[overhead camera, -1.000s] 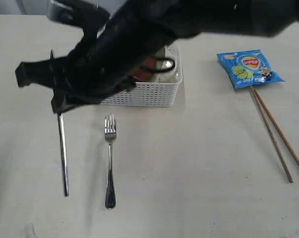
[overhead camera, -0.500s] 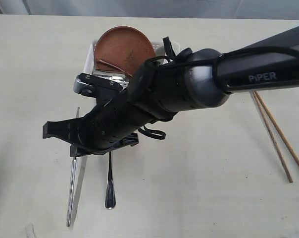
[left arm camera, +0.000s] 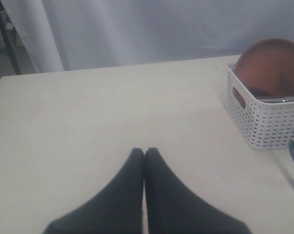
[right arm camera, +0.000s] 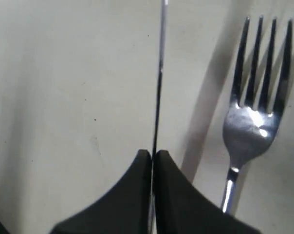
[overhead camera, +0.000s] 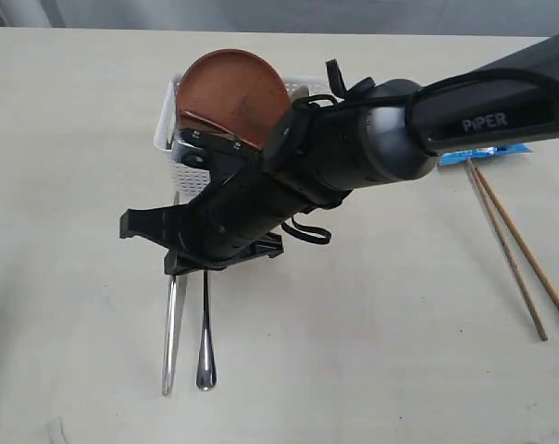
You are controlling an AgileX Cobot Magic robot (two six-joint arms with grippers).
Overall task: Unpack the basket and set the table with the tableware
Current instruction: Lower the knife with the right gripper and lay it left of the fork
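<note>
Exterior and two wrist views of the table-setting scene. My right pincer (right arm camera: 152, 155) is closed, its two black fingers pressed together on the knife (right arm camera: 159, 73), which the right wrist view shows edge-on as a thin bright line running out from between the fingertips. In the exterior view my right arm reaches across the middle to the left half of the table (overhead camera: 372, 370), and the knife (overhead camera: 172, 342) extends from under the pincer toward the near edge. I cannot tell whether its free end touches the tabletop. The fork (right arm camera: 254, 122) lies flat on the table just beside the knife and roughly parallel to it, tines toward the basket (overhead camera: 165, 139); in the exterior view only its handle (overhead camera: 205, 342) shows below my arm. My left pincer (left arm camera: 144, 157) is also fully closed, fingertip against fingertip, with nothing between them, above bare tabletop. The white perforated basket (left arm camera: 264, 119) sits on the far part of the table, beyond the knife and fork, and holds the round brown plate (overhead camera: 229, 92), which stands tilted on edge and rises above the rim. The wooden chopsticks (overhead camera: 515, 259) lie side by side on the table toward the right of the exterior view, well apart from the basket. Only an edge of the blue chip bag (overhead camera: 483, 154) shows beneath my arm, at the chopsticks' far ends.
</note>
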